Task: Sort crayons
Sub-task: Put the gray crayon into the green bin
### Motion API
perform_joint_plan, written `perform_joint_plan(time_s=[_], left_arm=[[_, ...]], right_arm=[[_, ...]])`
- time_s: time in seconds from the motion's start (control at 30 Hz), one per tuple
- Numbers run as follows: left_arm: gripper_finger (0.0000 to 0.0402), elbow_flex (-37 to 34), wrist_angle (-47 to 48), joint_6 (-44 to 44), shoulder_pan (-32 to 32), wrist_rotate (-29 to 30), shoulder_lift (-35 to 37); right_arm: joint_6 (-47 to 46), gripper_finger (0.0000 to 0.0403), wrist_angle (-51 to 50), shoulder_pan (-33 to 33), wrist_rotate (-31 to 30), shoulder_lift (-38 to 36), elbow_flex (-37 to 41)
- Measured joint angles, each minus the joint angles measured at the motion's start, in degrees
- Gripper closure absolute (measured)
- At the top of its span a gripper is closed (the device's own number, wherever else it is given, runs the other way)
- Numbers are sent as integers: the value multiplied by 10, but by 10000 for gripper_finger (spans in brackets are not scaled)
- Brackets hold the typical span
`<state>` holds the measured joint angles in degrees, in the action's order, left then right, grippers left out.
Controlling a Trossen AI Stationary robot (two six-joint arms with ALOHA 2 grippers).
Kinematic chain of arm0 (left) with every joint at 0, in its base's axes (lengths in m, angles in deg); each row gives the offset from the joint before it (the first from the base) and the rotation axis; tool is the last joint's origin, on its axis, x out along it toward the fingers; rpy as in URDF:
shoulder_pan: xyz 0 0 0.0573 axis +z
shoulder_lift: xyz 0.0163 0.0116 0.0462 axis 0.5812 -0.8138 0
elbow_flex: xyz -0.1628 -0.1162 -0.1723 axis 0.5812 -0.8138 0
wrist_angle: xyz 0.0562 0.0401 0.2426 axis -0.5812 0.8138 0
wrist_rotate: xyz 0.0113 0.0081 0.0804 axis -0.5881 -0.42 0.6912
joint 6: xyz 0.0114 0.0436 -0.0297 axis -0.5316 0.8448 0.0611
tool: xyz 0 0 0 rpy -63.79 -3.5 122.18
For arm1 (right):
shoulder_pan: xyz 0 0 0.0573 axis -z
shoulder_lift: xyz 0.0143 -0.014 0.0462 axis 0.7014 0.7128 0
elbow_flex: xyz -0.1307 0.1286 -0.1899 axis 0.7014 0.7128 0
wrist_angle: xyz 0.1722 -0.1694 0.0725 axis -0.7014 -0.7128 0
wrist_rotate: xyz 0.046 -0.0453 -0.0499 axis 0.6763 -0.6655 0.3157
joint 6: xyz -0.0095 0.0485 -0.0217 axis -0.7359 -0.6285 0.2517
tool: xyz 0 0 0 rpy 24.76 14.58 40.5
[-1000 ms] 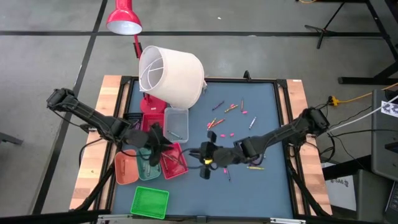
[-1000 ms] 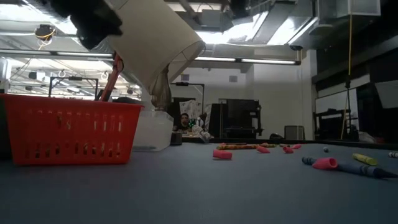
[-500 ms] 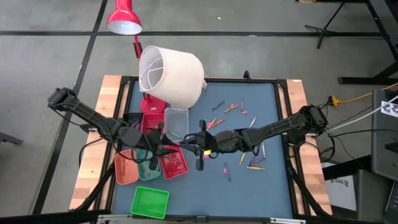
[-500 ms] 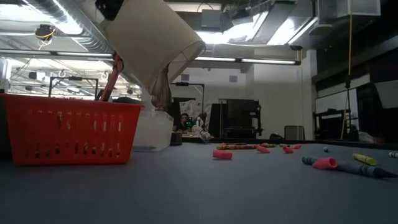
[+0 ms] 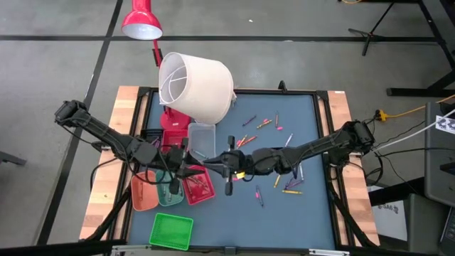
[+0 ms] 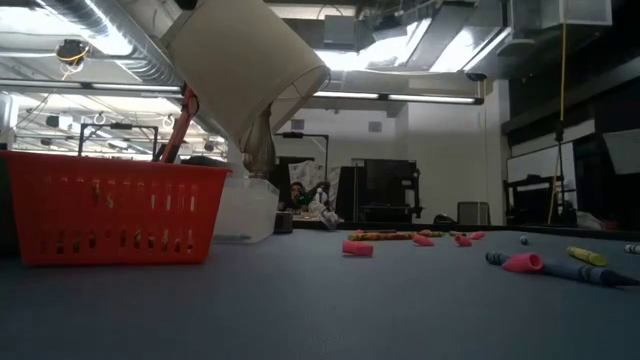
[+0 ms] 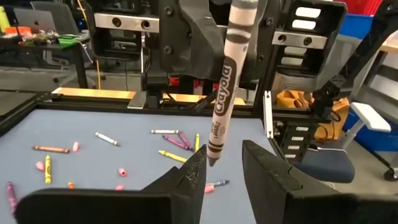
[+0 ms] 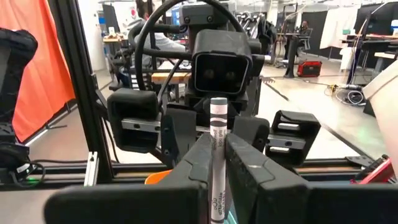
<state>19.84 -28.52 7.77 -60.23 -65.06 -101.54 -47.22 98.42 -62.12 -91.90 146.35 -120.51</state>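
A grey crayon (image 7: 224, 81) in a white-and-grey wrapper stands upright in the air, with my right gripper (image 5: 224, 167) shut on it over the table's middle. My left gripper (image 5: 190, 171) faces it from the left, level and open above the trays. In the left wrist view the crayon's pointed lower tip (image 7: 211, 162) shows just over the gap between the open fingers (image 7: 196, 171); I see no touch. More crayons (image 5: 264, 123) lie scattered on the blue mat, some near the right edge (image 5: 291, 186). My right gripper pinches the crayon's wrapped shaft (image 8: 217, 155) between its two fingers. The fingers come level from the table's right and lie across the crayon. The crayon stands upright, flat end (image 8: 217, 102) up and point down, lifted clear of the table.
An orange tray (image 5: 144, 192), a teal tray (image 5: 168, 192) and a red tray (image 5: 199, 186) sit side by side under my left gripper. A green tray (image 5: 171, 230) lies nearer, a clear tray (image 5: 201, 139) farther. A white lampshade (image 5: 195, 85) leans over the far left.
My right gripper has risen and gone toward the table's left with the crayon, tipping up to level until it faces my left gripper. My left gripper has risen from the trays and tipped up from pointing down to level. Both have slowed in the last half second.
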Motion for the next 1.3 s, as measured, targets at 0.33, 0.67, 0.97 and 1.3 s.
perform_joint_plan(time_s=[0.33, 0.67, 0.97, 1.3], left_arm=[[313, 0, -28, 1, 0, 3, 0], [313, 0, -35, 37, 1, 3, 0], [313, 0, -71, 78, 1, 5, 0], [315, 0, -84, 90, 20, 2, 0]], right_arm=[[0, 370, 35, 0, 0, 0, 0], [0, 370, 56, 1, 0, 0, 0], [0, 370, 57, 12, 5, 0, 0], [0, 370, 56, 12, 4, 0, 0]])
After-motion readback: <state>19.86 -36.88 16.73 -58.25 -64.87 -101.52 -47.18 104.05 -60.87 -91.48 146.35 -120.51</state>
